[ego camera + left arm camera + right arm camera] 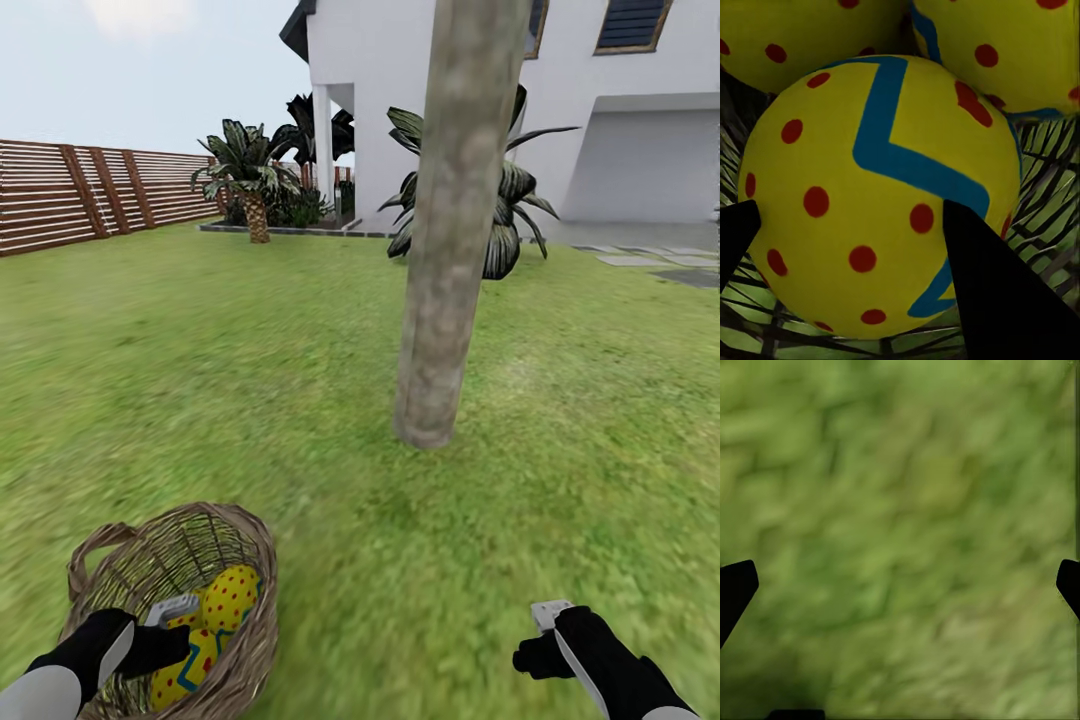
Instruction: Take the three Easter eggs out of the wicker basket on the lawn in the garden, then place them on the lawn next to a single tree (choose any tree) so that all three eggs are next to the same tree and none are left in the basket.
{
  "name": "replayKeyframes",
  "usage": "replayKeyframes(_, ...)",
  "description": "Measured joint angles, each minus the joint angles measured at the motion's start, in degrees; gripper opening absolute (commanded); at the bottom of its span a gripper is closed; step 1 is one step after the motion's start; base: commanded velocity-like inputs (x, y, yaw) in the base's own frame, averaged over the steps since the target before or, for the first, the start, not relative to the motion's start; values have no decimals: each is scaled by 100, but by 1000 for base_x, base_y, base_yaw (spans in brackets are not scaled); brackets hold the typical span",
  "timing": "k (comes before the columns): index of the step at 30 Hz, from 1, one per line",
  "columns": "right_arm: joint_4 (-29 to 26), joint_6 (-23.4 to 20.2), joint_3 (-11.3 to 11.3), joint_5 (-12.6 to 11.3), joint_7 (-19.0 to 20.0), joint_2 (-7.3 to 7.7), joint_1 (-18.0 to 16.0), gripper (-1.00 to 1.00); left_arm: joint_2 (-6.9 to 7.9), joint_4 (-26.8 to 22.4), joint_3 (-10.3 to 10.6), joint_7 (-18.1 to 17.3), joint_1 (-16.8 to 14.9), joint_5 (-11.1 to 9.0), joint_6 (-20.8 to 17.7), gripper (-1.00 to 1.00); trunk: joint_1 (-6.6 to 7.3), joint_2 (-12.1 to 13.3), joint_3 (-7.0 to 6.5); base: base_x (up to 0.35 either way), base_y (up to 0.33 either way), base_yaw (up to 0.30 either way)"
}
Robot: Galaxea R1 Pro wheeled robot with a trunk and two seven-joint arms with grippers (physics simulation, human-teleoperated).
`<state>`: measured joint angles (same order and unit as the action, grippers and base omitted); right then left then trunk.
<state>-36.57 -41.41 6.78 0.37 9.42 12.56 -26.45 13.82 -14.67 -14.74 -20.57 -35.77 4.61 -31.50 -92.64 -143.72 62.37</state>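
Grass lawn underfoot, sunlit garden, fence and white house behind. Nearest: wicker basket on the lawn at the robot's left, eggs inside. Left hand reaches into it; in the left wrist view its two fingers are either side of the front Easter egg, contact uncertain. Two more eggs sit touching behind it. Right hand hangs wide open and empty over bare grass. Farther out: tree trunk, well apart from the basket.

Risks, as judged: round egg may squirt out of the grip if the fingers sit off-centre; neighbouring eggs could be nudged; fingers may catch the weave and tip the basket.

Unclear: eggs partly hidden by left arm in the head view; basket bottom cut off; tree canopy out of frame.
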Motion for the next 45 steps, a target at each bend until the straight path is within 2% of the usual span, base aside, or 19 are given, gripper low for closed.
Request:
replayKeyframes(6,18,0,3,1,0,-6,1,100,-6,1,1,0,-2,5,1,-100,15,8,-133,0,0,0)
replayKeyframes(8,18,0,7,1,0,-12,1,100,-73,7,-2,1,1,13,0,-100,21,11,-177,0,0,0)
replayKeyframes(11,20,0,8,0,0,-17,1,100,-87,10,3,2,1,26,1,-100,28,15,-244,0,0,0)
replayKeyframes(14,20,8,1,6,-10,-105,1,100,-88,7,1,1,0,20,0,-100,36,19,-310,0,0,0)
replayKeyframes(20,24,9,0,9,-61,-120,1,100,-81,3,-11,7,0,20,-56,-100,52,27,-443,0,0,0)
replayKeyframes(24,24,13,-4,4,-61,-112,1,100,-70,-5,-29,-13,0,-316,-67,-100,62,32,-532,0,166,0)
replayKeyframes(27,23,13,-1,6,-61,-112,2,100,-78,-2,-18,-17,-2,-412,-58,-100,70,36,-599,4,221,0)
replayKeyframes(37,27,14,1,9,-61,-120,0,100,-88,-2,-12,-17,-4,-433,-59,-100,95,50,-821,1,141,0)
replayKeyframes(45,25,14,1,2,-61,-119,2,100,-81,-10,-21,-20,0,-437,-54,-100,270,370,-965,0,286,0)
